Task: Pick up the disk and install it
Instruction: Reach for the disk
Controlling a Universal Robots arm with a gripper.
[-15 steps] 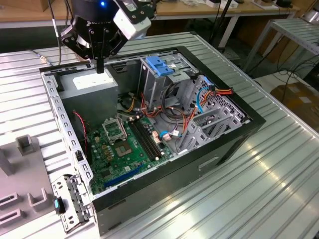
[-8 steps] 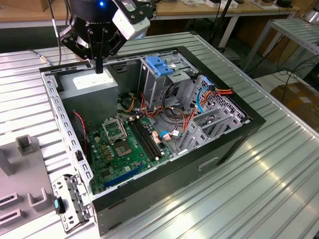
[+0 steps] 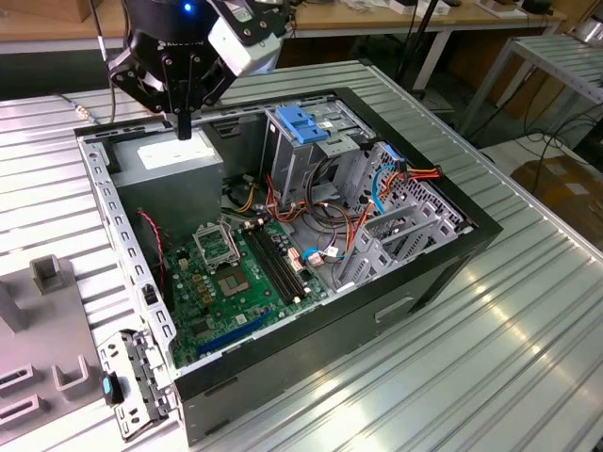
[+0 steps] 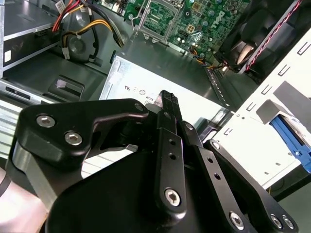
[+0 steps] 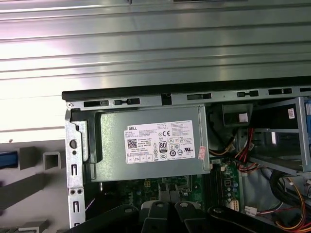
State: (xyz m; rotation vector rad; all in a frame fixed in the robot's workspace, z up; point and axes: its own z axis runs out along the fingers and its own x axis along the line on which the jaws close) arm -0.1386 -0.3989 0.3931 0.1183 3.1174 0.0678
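— What is seen, taken from the largest thing down?

— A ribbed metal counter (image 3: 528, 358) is spread across the exterior view, and an open computer case (image 3: 448, 256) is laid on its side at the centre of that frame. A green motherboard (image 3: 226, 282) is exposed in the lower left of the case. A grey power supply (image 3: 174, 162) with a white sticker is seated in the case's upper left corner. A light-blue bracket (image 3: 300, 124) is mounted on the drive cage near the top centre.

— And the gripper?

— The gripper (image 3: 184, 130) is hung at the upper left of the exterior view, directly over the power supply; contact cannot be judged. The jaws are drawn together, with nothing clamped between them.

— Where is the disk placed?

— That cannot be told. A small blue piece (image 5: 6, 159) is cut off by the left edge of the first wrist view, beside grey fixture blocks (image 5: 51, 160) on the counter outside the case. Whether it is the disk cannot be made out.
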